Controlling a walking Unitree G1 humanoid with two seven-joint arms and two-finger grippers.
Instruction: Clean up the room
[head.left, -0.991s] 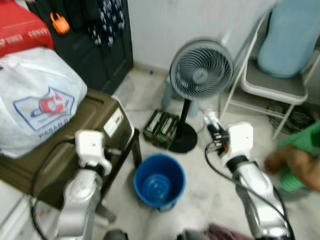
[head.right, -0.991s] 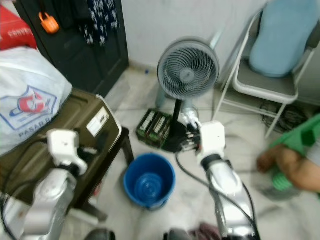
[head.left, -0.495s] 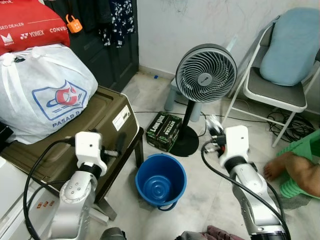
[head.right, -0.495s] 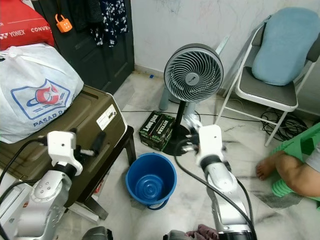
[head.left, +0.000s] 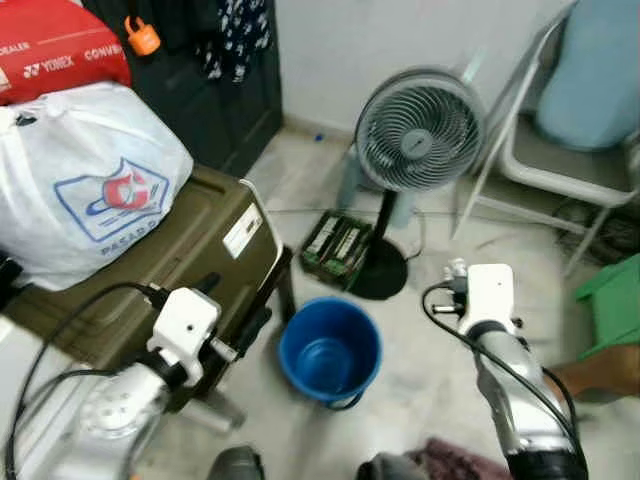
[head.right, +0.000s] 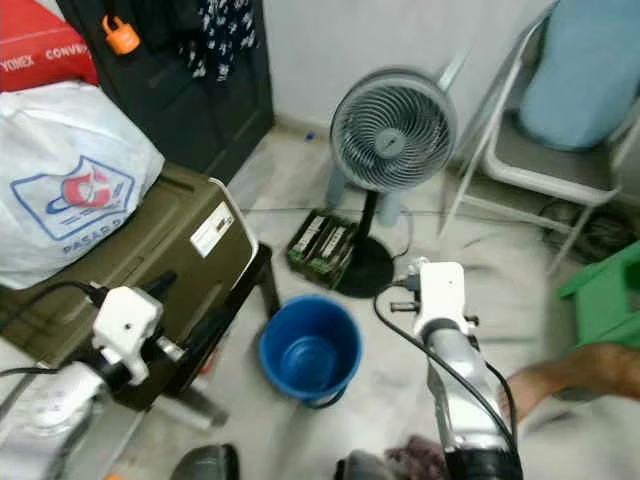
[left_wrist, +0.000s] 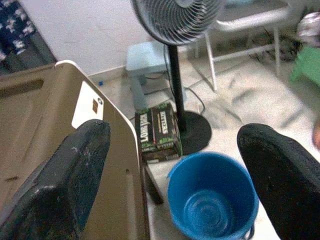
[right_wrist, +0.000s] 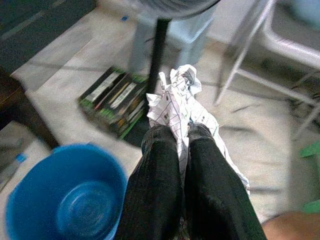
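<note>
My right gripper (right_wrist: 180, 137) is shut on a crumpled white paper (right_wrist: 176, 100) with printed lines. It hangs over the floor to the right of a blue bucket (head.left: 330, 350), not above it. The bucket (right_wrist: 60, 200) stands upright and looks empty, between the two arms. My left gripper (left_wrist: 175, 132) is open with nothing between its fingers, beside the olive case and left of the bucket (left_wrist: 212, 195). In the left eye view the right wrist (head.left: 490, 290) sits right of the bucket.
An olive case (head.left: 190, 240) carries a white plastic bag (head.left: 90, 180) at the left. A standing fan (head.left: 420, 130) and a green carton (head.left: 338, 245) are behind the bucket. Folding chair (head.left: 570, 160), green stool (head.left: 610, 305) and a person's foot (head.left: 590, 370) are at right.
The camera has shifted and blurred. My left arm has moved and reaches toward the bucket. The right gripper keeps its hold on the paper. The person's foot moved.
</note>
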